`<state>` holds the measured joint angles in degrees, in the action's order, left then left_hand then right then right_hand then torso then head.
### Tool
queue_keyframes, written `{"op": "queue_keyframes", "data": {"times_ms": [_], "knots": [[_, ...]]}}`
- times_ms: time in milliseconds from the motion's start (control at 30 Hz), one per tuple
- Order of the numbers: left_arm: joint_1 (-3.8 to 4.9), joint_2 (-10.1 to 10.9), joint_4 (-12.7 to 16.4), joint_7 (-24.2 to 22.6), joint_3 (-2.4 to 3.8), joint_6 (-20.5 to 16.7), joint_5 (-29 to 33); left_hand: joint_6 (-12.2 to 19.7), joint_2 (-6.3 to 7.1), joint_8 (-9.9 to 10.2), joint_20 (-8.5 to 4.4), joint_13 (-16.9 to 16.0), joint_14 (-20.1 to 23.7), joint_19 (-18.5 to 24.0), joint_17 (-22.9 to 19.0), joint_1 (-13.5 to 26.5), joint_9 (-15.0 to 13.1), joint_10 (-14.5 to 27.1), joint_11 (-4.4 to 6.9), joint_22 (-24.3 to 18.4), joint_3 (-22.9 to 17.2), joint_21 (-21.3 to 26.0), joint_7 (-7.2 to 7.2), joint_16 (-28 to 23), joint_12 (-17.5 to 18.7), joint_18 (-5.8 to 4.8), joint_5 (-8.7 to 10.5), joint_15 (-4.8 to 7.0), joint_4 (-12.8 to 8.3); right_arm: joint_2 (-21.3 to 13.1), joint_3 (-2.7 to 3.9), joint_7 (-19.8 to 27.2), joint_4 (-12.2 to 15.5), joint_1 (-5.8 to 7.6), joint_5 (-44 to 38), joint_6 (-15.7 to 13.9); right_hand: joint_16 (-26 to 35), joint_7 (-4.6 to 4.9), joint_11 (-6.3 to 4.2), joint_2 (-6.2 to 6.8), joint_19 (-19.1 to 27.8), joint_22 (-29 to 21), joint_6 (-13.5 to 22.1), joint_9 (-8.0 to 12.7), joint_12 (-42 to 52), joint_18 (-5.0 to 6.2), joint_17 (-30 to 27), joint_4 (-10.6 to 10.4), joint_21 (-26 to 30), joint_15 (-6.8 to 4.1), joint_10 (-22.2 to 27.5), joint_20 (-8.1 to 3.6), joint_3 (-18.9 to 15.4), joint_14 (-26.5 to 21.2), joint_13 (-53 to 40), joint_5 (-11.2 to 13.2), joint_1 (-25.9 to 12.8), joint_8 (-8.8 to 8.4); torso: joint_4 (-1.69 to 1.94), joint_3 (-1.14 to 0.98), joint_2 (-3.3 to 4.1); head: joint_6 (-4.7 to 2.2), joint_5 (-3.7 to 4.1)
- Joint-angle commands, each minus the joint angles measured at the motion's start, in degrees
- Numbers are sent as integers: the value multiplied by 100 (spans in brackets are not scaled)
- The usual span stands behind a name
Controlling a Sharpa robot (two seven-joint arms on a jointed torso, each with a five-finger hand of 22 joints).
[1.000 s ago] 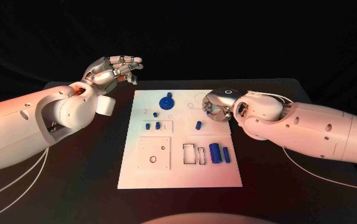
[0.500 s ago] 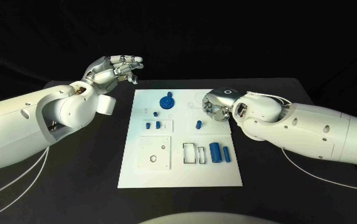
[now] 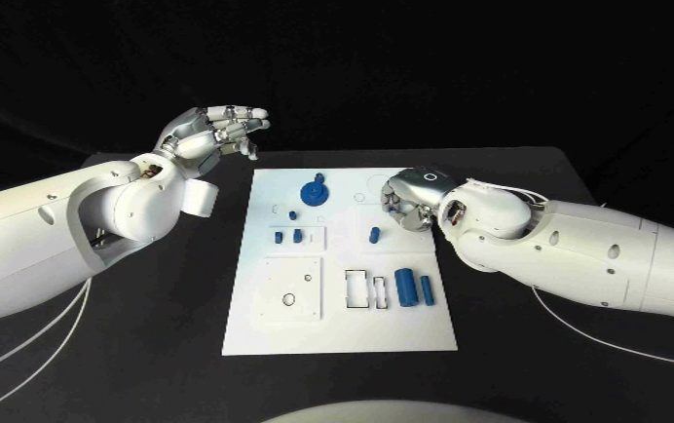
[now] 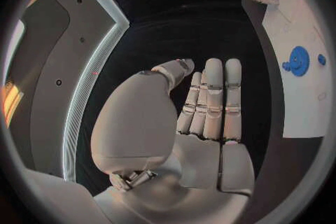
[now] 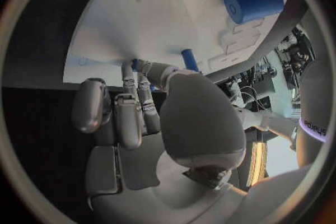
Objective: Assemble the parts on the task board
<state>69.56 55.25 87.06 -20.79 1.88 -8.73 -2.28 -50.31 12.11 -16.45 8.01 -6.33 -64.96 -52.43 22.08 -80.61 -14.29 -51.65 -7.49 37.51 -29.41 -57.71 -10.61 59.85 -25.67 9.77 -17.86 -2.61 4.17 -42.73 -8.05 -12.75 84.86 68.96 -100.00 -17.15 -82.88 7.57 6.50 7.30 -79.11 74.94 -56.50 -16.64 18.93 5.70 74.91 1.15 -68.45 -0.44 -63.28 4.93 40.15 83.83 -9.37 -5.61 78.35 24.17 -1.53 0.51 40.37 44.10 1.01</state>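
Observation:
The white task board (image 3: 342,335) lies in the middle of the table. A blue gear (image 3: 315,192) stands near its far edge and also shows in the left wrist view (image 4: 299,60). Small blue pegs (image 3: 288,236) and another peg (image 3: 375,235) sit mid-board. Two blue cylinders (image 3: 413,288) lie near the front right, the fatter cylinder (image 5: 253,3) showing large. My left hand (image 3: 213,134) hangs raised beyond the board's far left corner, fingers straight, holding nothing. My right hand (image 3: 407,199) hovers over the board's right edge behind the peg (image 5: 190,59); its fingers (image 5: 129,106) curl in with nothing in them.
The board carries empty recesses: a square plate with a hole (image 3: 291,288) and two narrow rectangular slots (image 3: 368,289). Black table (image 3: 140,345) surrounds the board on both sides and in front. My right forearm (image 3: 562,248) lies across the table's right side.
My right hand has stayed almost where it was. The left hand has stayed where it was.

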Motion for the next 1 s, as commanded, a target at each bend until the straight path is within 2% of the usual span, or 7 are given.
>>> {"op": "queue_keyframes", "data": {"times_ms": [33,467,633,867,1000], "knots": [[4,-8,3,25,3,-79,25,20,-17,-17,9,12,35,-20,-7,42,9,62,-5,7,-4,-27,-42,14,40,76,2,-16,-44,-8,13,-37,46,10,-140,-374,-31,-1,-298,-56,-48,458,-65,-11,-23,-103,-10,209,-63,-43,-363,6,241,307,-45,-30,0,41,3,3,0,-3,0],[4,-4,-10,78,3,-57,25,76,-6,-20,33,30,87,-2,-21,70,16,208,-37,8,-1,-21,-67,12,50,74,2,-43,-67,-222,36,-2,356,38,-127,-744,-30,-8,-306,-33,-102,534,-95,-23,-39,-128,-15,247,-188,-49,-402,2,283,306,-57,-56,-42,49,-2,6,-3,-19,1],[4,-2,-8,89,3,-50,25,80,-11,-30,41,35,104,5,-25,73,15,252,-44,7,-3,-18,-69,13,52,74,1,-50,-76,-348,58,2,605,65,-31,-816,-31,-8,-306,-31,-110,544,-98,-25,-41,-131,-12,249,-205,-50,-406,2,286,307,-58,-57,-48,50,-2,8,-2,-25,-15],[3,-12,-11,96,3,-41,25,87,-12,-34,45,39,113,9,-27,75,15,278,-48,7,-4,-16,-71,14,52,75,1,-54,-81,-371,72,93,1084,69,306,-897,-19,-8,-306,-28,-160,597,-99,-26,-48,-153,-40,253,-306,-50,-408,1,293,301,-60,-59,-58,49,-2,-3,-3,-1,-143],[2,-27,-14,95,3,-39,25,87,-14,-37,46,40,118,11,-28,75,14,288,-49,7,-5,-15,-72,14,52,75,1,-56,-84,-293,74,170,1292,44,451,-954,-15,-7,-306,-29,-166,605,-98,-26,-53,-156,-47,256,-319,-50,-408,1,299,299,-60,-63,-61,47,10,1,-3,30,-235]]}}
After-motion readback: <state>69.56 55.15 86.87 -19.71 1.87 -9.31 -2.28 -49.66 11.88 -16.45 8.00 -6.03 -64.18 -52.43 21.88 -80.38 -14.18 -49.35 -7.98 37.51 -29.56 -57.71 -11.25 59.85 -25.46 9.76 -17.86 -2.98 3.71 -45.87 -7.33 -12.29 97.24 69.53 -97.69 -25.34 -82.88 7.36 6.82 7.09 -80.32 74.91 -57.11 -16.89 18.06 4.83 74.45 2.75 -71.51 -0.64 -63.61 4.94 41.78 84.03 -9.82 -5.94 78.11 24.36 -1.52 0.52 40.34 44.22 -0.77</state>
